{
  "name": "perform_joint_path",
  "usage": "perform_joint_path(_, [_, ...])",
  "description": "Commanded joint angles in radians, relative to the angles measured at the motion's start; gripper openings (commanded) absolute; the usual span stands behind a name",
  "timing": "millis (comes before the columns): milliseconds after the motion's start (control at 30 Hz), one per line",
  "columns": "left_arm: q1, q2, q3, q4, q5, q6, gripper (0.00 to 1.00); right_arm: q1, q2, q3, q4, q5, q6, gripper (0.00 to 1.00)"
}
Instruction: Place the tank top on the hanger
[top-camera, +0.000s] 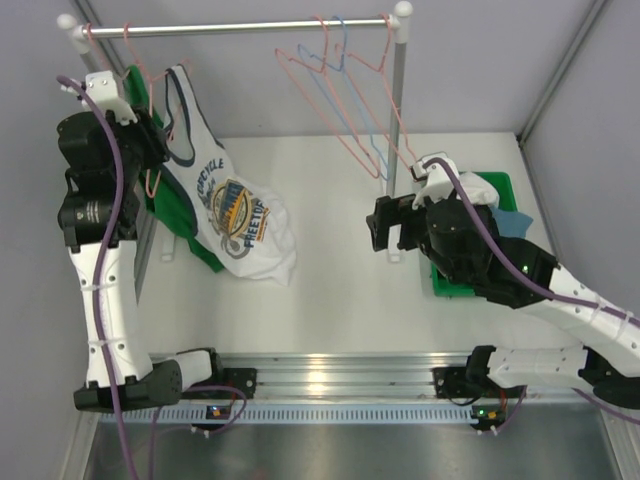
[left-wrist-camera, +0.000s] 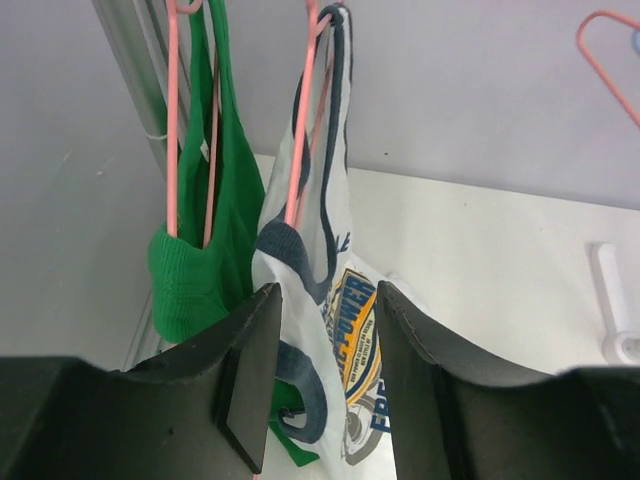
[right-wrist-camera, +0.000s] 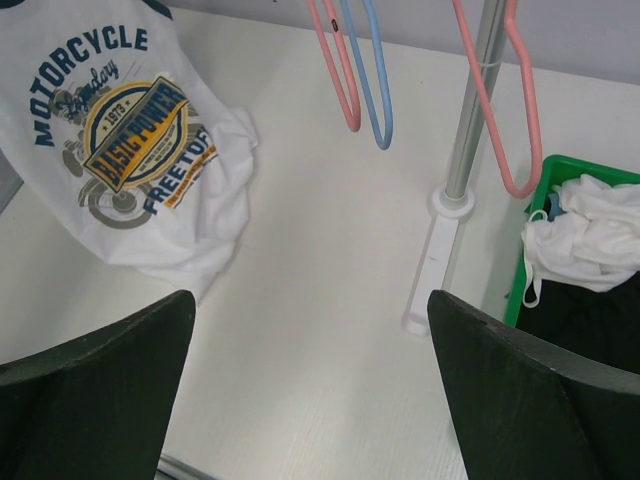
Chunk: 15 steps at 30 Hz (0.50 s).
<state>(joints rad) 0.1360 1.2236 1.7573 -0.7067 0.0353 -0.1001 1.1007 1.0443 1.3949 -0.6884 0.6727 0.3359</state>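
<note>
Tank top (top-camera: 235, 215): hangs at ten o'clock in the top view, navy-trimmed strap over hanger (left-wrist-camera: 300, 130) on rail (top-camera: 240, 27), printed hem slumped onto table (top-camera: 340, 300). Left gripper (left-wrist-camera: 328, 295): jaws moderately apart, cloth in the gap, no pinch evident. Right gripper (right-wrist-camera: 310, 300): wide, empty, at three o'clock. Hazards, judged: cloth snagging a left finger on withdrawal could drag the strap off the wire or unhook the hanger. Seating of both shoulders cannot be told. Green tank top (left-wrist-camera: 190, 280): adjacent.

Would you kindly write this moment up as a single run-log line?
tank top: hanging from pink hanger, hem on table | left pincer: open, at tank top | right pincer: open, empty
</note>
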Motion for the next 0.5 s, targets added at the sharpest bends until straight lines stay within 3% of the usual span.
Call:
perform_joint_path(0, [0.007,-0.058,0.05,0.01,0.064,-0.035,0.48,-0.018,0.005,0.007,0.012,-0.012,0.0,1.0])
perform_joint_path(200, [0.005,-0.09,0.028,0.039,0.277,-0.142,0.46,-0.021,-0.004,-0.023,0.02,-0.012,0.018,1.0])
perform_joint_path(333, [0.002,-0.119,-0.067,0.175,0.476,-0.277,0.43,-0.025,-0.023,-0.063,0.024,-0.004,0.038,1.0])
perform_joint_path(433, [-0.053,-0.139,-0.156,0.24,0.465,-0.354,0.42,-0.03,-0.036,-0.094,0.024,0.004,0.06,1.0])
perform_joint_path(467, [-0.132,-0.139,-0.169,0.236,0.425,-0.345,0.41,-0.032,-0.043,-0.103,0.024,0.005,0.069,1.0])
